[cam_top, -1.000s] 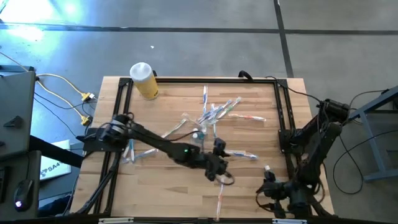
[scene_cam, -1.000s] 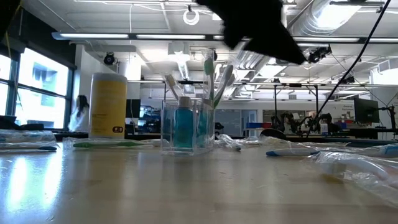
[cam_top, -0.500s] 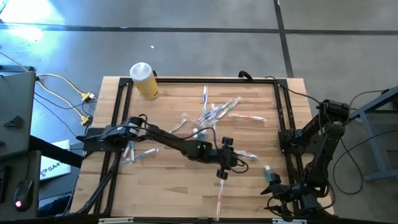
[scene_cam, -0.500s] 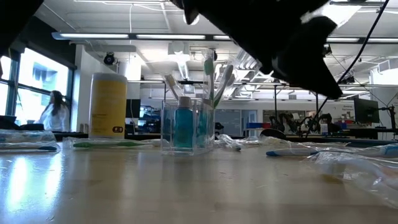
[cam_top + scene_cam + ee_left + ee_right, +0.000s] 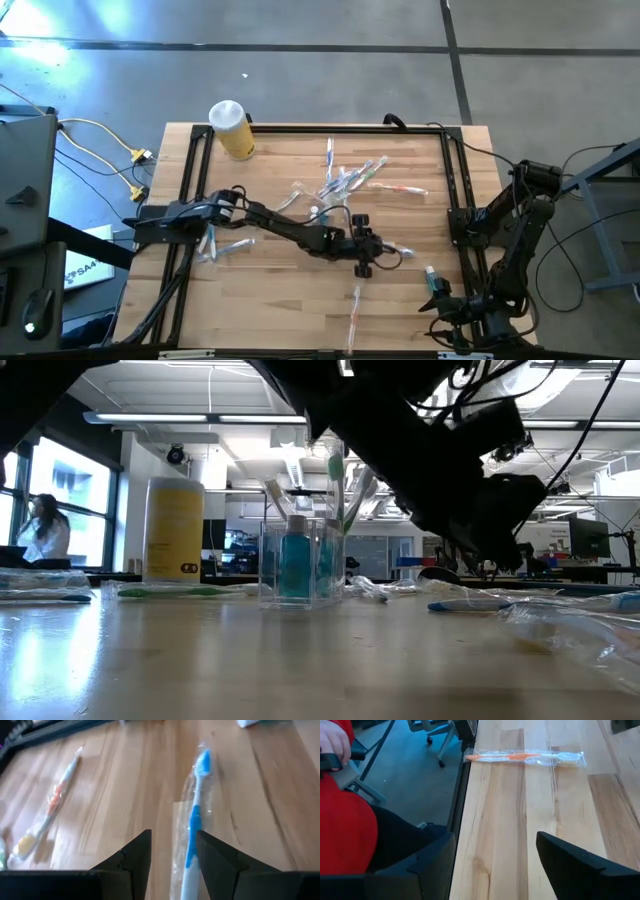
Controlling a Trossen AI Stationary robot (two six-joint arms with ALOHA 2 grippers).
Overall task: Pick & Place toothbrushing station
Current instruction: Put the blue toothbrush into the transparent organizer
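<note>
Yellow bottle (image 5: 233, 131) (white-capped) stands at the table (image 5: 260, 300) corner.

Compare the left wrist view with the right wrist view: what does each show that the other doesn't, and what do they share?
Only the left wrist view shows a blue wrapped toothbrush lying between the left gripper's open fingers.

Only the right wrist view shows a person in red beyond the table's dark edge rail.

Both show the wooden table and an orange wrapped toothbrush, each past open fingers.

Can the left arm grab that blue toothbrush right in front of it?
Probably yes. The left gripper is open right over the wrapped blue toothbrush, which lies flat on the table with nothing on it or in the way.
</note>
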